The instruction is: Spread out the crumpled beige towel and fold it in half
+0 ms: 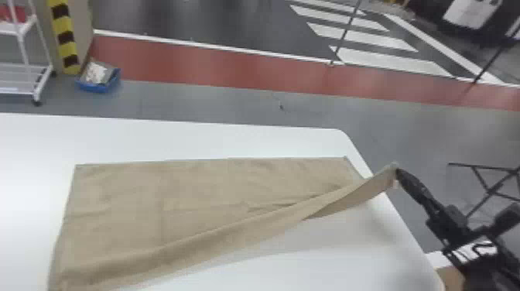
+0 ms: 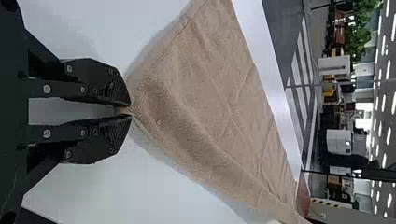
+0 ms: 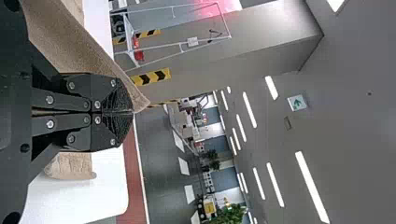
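The beige towel [image 1: 209,193] lies mostly flat on the white table, its near right corner lifted past the table's right edge. My right gripper [image 1: 398,174] holds that raised corner, and a fold slopes from it down to the towel's near left part. In the right wrist view the right gripper [image 3: 133,112] is shut on the edge of the towel [image 3: 79,46]. In the left wrist view my left gripper [image 2: 128,111] is closing on another corner of the towel [image 2: 201,107], low over the tabletop.
The white table [image 1: 174,139] has a rounded far right corner. Beyond it on the floor are a blue bin [image 1: 98,83] and a white rack [image 1: 23,77] at the left. A black metal stand [image 1: 491,189] is off the right side.
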